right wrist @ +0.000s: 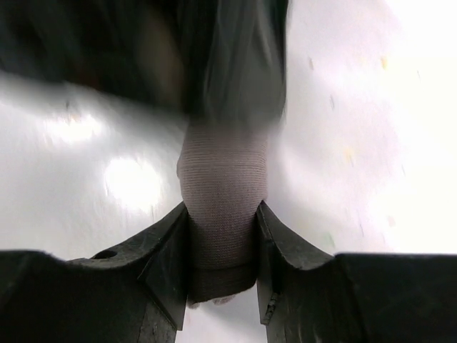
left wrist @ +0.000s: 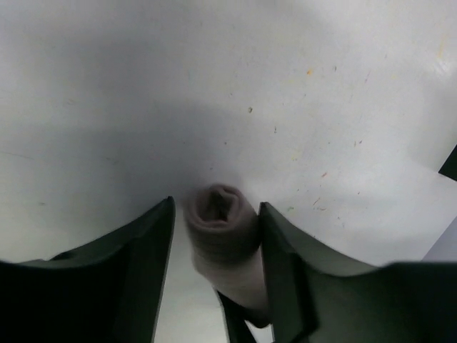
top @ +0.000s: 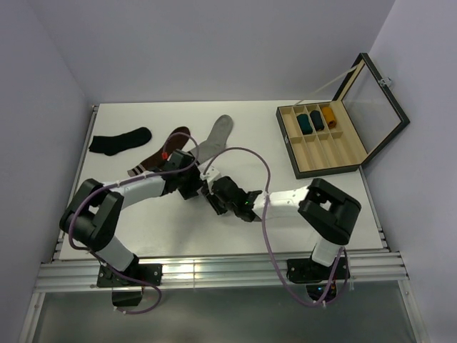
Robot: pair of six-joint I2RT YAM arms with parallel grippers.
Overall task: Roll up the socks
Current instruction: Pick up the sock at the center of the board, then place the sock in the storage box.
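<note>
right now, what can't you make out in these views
- Left wrist view: the rolled sock's near end is cut off behind the fingers; whether the left gripper pinches it is unclear.
- Right wrist view: beyond the right gripper, the roll's far end vanishes into dark blur.
- Top view: the roll is hidden under both grippers.
- Top view: the bundles in the box are too small to identify.

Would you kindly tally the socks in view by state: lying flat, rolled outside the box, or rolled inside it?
Flat socks: 3 (black sock, dark brown sock, light grey sock)
Rolled outside the wooden box: 1 (dusty pink roll)
Rolled in that box: 3 (left dark roll, middle dark roll, orange roll)
Total: 7
</note>
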